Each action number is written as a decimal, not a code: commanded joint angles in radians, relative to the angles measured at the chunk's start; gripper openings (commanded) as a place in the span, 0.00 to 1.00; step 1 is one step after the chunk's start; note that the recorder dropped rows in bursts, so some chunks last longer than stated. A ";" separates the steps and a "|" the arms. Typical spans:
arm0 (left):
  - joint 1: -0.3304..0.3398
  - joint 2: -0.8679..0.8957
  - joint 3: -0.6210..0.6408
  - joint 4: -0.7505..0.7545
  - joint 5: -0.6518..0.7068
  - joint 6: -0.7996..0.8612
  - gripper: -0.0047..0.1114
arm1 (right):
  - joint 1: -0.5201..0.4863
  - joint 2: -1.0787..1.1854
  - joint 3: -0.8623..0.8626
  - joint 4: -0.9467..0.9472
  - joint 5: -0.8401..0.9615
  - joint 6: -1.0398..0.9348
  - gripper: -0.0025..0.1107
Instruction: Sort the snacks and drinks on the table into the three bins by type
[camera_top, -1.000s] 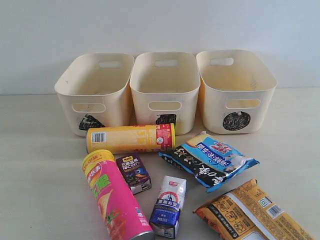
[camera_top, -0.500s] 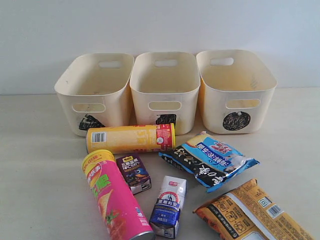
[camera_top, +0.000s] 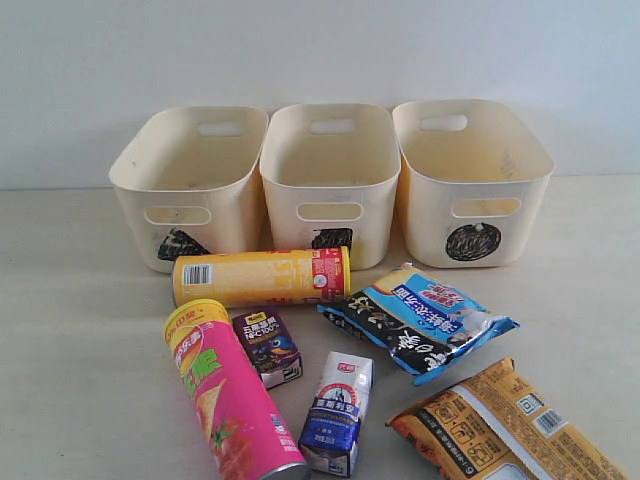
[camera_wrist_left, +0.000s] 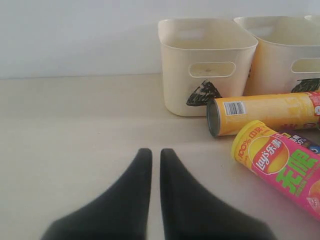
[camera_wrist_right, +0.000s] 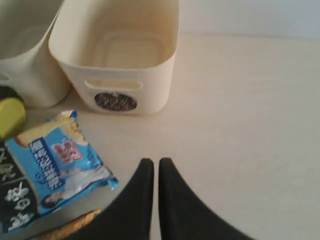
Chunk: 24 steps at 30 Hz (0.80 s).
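Note:
Three cream bins stand in a row at the back: triangle bin, square bin, circle bin. In front lie the yellow chip tube, the pink chip tube, the purple carton, the white-blue carton, the blue-white-black bag and the orange-tan bag. No gripper shows in the exterior view. My left gripper is shut over bare table, apart from the pink tube. My right gripper is shut beside the blue bag, short of the circle bin.
The pale beige table stretches bare to the left of the items and to the right of the circle bin. A plain white wall runs behind the bins.

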 joint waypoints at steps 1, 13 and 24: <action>0.002 -0.004 0.003 -0.008 -0.005 0.001 0.09 | -0.003 0.135 -0.074 0.154 0.137 -0.179 0.03; 0.002 -0.004 0.003 -0.008 -0.005 0.001 0.09 | -0.003 0.486 -0.230 0.406 0.276 -0.432 0.03; 0.002 -0.004 0.003 -0.008 -0.007 0.001 0.09 | -0.003 0.749 -0.416 0.406 0.340 -0.437 0.60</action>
